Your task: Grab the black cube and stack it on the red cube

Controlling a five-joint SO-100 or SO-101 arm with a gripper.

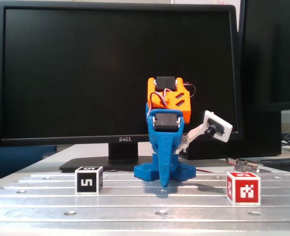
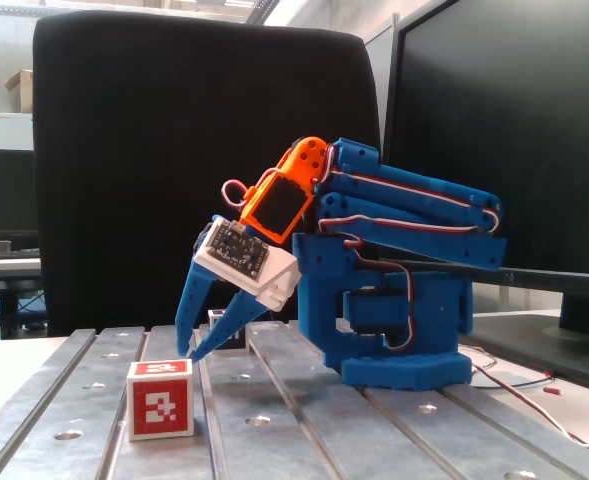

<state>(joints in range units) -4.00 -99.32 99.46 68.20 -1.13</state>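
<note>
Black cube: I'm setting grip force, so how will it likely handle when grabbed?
The black cube looks rigid and flat-faced, so it probably won't roll or tip. It looks small, likely light. Its smooth-looking faces may slip on the metal table.

Low and close, a fixed view sits at tabletop (image 1: pixel 46 206) height, facing the arm (image 1: pixel 165 147) head-on with the monitor (image 1: pixel 115 69) behind. Another fixed view looks from the side, equally low, catching the arm (image 2: pixel 394 300) in profile, probably from its red-cube flank. Both fixed views share arm, red cube (image 1: pixel 243 188) (image 2: pixel 160 398) and slotted tabletop (image 2: pixel 304 430).
</note>
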